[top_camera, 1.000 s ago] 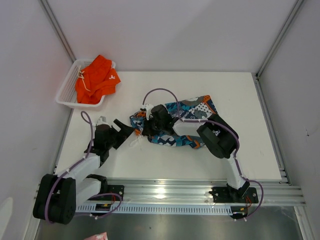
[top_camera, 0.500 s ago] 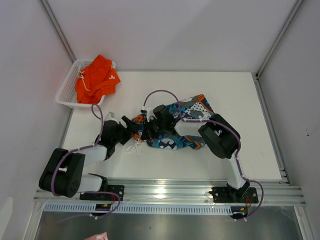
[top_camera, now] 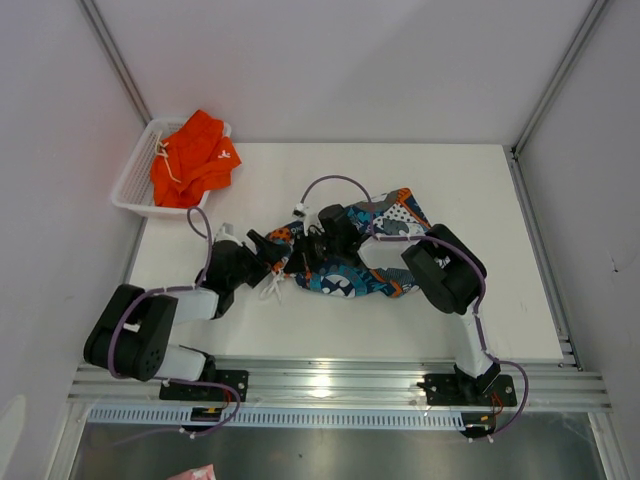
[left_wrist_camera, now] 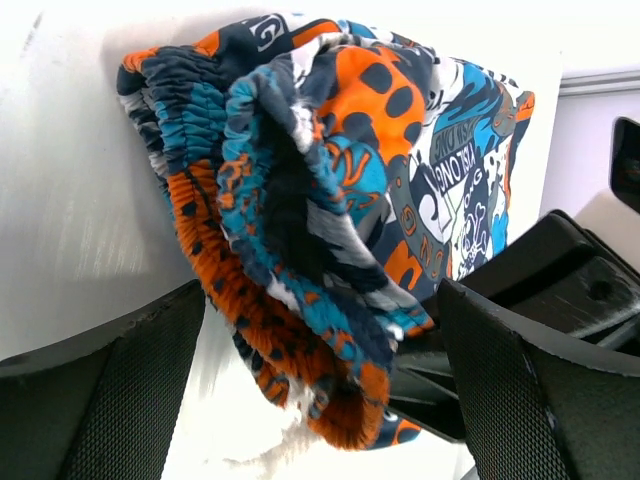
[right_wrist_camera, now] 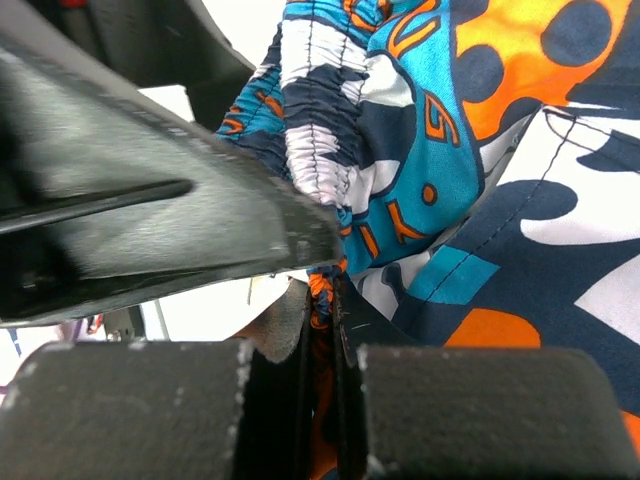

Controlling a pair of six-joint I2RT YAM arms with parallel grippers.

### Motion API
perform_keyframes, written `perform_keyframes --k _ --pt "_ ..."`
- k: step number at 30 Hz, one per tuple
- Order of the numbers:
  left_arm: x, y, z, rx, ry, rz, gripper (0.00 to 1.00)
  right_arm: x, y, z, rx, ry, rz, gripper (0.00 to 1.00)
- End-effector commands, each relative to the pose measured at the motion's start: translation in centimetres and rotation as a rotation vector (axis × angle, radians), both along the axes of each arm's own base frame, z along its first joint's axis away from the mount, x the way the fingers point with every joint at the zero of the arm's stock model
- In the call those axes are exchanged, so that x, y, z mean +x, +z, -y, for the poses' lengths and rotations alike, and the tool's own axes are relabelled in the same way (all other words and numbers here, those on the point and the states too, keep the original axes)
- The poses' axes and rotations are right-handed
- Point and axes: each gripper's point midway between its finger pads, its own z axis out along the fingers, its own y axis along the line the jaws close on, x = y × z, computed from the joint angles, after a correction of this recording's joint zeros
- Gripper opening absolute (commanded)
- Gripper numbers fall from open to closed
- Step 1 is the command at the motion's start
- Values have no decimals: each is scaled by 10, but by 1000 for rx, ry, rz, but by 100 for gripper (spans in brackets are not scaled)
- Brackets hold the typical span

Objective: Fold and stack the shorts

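1. Blue, teal and orange print: the patterned shorts (top_camera: 345, 282) lie bunched near the middle of the table (top_camera: 480, 300), with the gathered waistband at their left end
2. Right gripper (top_camera: 312, 250): jaws closed, a fold of the patterned shorts pinched between them
3. Left gripper (top_camera: 262, 250): jaws spread wide at the waistband end, the elastic lying between its fingers (left_wrist_camera: 130, 390), nothing clamped
4. Orange shorts (top_camera: 190, 155): crumpled in the white basket (top_camera: 130, 185) at the far left corner, white drawstring showing
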Motion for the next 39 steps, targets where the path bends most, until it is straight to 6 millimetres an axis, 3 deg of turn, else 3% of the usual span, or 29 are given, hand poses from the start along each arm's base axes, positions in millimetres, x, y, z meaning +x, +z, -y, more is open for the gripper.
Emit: perform_keyframes --k 1,5,10,17,22,25,29,32,38,39 --pt "7 9 11 -78 2 53 99 1 41 -8 108 24 50 4" --pt "12 10 13 -106 18 85 97 -5 35 -8 99 36 47 6" --pt "25 16 14 -123 39 129 78 -18 29 -13 93 69 53 11" --pt "29 13 10 -80 56 115 61 -28 27 -7 89 73 76 53" --pt "31 13 7 -59 61 111 52 -31 33 1 91 66 104 63" --pt "32 13 7 -52 60 109 40 -33 42 7 107 60 113 64" --pt "33 12 7 -42 57 108 10 -28 56 22 131 22 120 61" --pt "35 13 7 -28 51 106 0 -22 60 36 119 -26 118 57" --pt "44 18 3 35 11 96 0 6 44 71 -10 -183 112 38" --pt "42 11 -1 67 12 61 0 12 41 82 -19 -221 107 37"
